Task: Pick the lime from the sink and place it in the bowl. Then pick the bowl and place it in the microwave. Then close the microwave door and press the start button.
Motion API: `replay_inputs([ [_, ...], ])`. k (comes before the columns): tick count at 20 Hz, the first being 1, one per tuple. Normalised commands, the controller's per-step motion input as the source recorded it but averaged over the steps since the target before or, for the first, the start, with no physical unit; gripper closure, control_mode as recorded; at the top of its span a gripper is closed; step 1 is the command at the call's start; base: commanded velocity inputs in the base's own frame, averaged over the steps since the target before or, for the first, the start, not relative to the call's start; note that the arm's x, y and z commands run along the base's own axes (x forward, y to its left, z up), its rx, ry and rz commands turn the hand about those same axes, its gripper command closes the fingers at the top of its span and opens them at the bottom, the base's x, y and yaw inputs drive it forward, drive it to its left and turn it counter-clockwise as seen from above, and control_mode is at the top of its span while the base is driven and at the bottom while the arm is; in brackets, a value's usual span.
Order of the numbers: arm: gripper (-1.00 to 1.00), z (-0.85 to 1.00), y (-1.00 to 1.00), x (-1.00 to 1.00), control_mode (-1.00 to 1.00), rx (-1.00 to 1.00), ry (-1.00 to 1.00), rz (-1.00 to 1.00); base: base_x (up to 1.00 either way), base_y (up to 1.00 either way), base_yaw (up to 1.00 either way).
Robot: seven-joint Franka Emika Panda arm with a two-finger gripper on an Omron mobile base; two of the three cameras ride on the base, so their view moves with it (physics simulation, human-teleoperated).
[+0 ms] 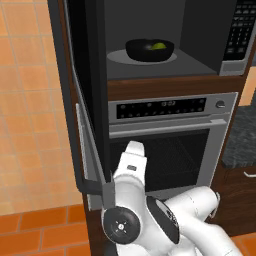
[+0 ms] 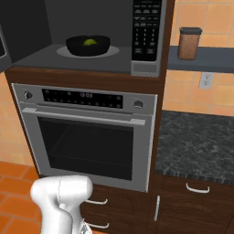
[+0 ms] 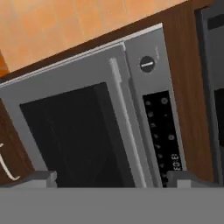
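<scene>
High at twelve o'clock in the left base view, the black bowl (image 1: 149, 50) sits on the grey turntable inside the microwave (image 1: 170, 40), with the lime (image 1: 158, 46) in it. The microwave door (image 1: 75, 95) stands swung open at nine o'clock, and the wall oven (image 1: 170, 145) is below the cavity.

Over in the right base view, the bowl (image 2: 87, 45) with the lime (image 2: 90, 42) sits at eleven o'clock, the keypad (image 2: 146, 29) just right of it. A brown jar (image 2: 189, 43) stands on a shelf at two o'clock, above the dark speckled bench (image 2: 196, 146).

From the hand view, the fingers (image 3: 109, 178) stand wide apart and hold nothing, one tip at seven o'clock and one at five, facing the oven's glass door (image 3: 74, 135).
</scene>
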Motion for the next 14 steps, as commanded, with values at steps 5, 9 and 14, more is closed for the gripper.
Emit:
replay_inputs([
  [5, -1.0, -0.88, 0.93, -0.27, -1.0, -0.6, -0.01, 0.44, 0.0, 0.0, 0.0],
  [9, -1.0, -0.35, 1.0, 0.0, -1.0, -0.53, 0.0, 0.14, 0.0, 0.0, 0.0],
  [14, -1.0, -0.05, 1.0, 0.0, -1.0, -0.55, 0.0, 0.02, 0.0, 0.0, 0.0],
])
